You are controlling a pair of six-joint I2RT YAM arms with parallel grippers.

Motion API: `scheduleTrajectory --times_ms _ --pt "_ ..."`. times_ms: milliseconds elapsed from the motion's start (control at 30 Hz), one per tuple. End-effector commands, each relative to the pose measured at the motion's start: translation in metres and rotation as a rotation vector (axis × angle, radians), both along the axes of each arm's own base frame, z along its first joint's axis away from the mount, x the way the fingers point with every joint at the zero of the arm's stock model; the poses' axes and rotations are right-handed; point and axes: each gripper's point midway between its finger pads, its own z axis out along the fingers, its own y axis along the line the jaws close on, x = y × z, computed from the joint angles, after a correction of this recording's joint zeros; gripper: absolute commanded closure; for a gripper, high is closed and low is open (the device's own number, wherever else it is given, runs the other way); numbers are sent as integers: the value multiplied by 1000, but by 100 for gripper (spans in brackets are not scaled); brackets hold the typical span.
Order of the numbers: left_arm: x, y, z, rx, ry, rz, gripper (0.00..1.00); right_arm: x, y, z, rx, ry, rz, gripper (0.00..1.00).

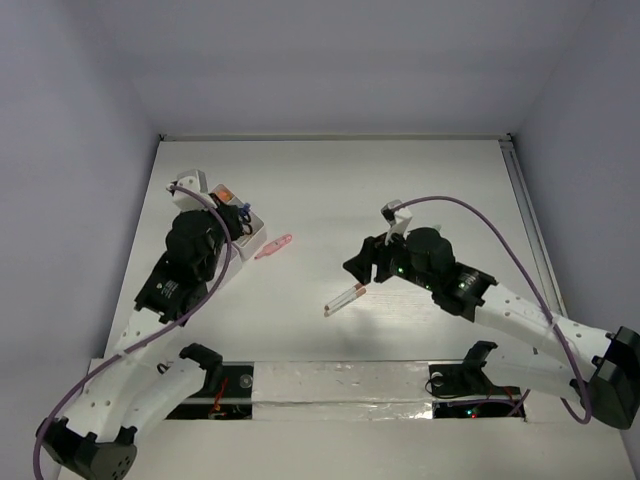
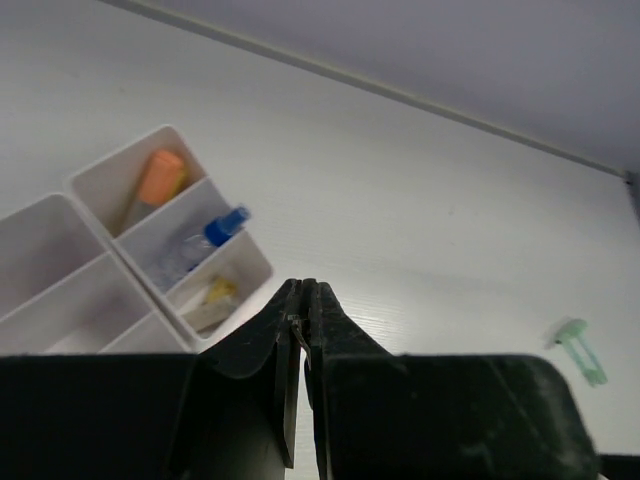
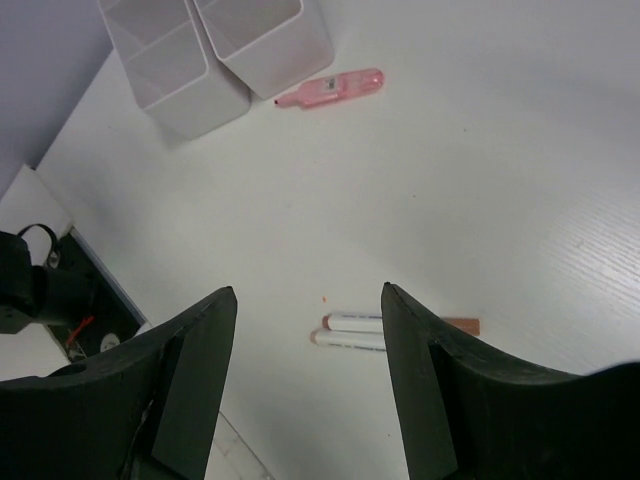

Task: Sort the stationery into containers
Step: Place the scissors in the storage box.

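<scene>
The white tray of containers (image 1: pixel 200 185) stands at the far left. In the left wrist view its compartments (image 2: pixel 100 260) hold an orange piece (image 2: pixel 160 177), a blue-capped item (image 2: pixel 205 238) and a yellow piece (image 2: pixel 218 292). My left gripper (image 1: pixel 243 222) hangs shut beside the tray, its tips (image 2: pixel 303 288) closed on a thin item. A pink marker (image 1: pixel 273 246) lies just right of the tray, also seen as the pink marker (image 3: pixel 330 88) in the right wrist view. Two white pens (image 1: pixel 345 298) lie side by side on the table. My right gripper (image 1: pixel 362 265) is open above them, the pens (image 3: pixel 352 331) near its right finger (image 3: pixel 420 350).
A small pale green piece (image 2: pixel 578 348) lies on the table to the right in the left wrist view. The table's near edge with a taped strip (image 1: pixel 340 380) runs between the arm bases. Bare tabletop (image 1: pixel 400 180) stretches behind both grippers.
</scene>
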Motion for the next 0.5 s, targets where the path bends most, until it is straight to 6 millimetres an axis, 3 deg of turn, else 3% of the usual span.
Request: scheduleTrajectory --times_ms 0,133,400,467 --pt "2 42 -18 171 120 148 100 -5 -8 -6 -26 -34 0 34" --pt "16 70 -29 210 190 224 100 -9 -11 -12 -12 -23 2 35" --pt "37 123 -41 276 290 399 100 -17 -13 3 34 -45 19 35" --pt "41 129 -39 271 282 416 100 -19 -13 3 38 -45 28 35"
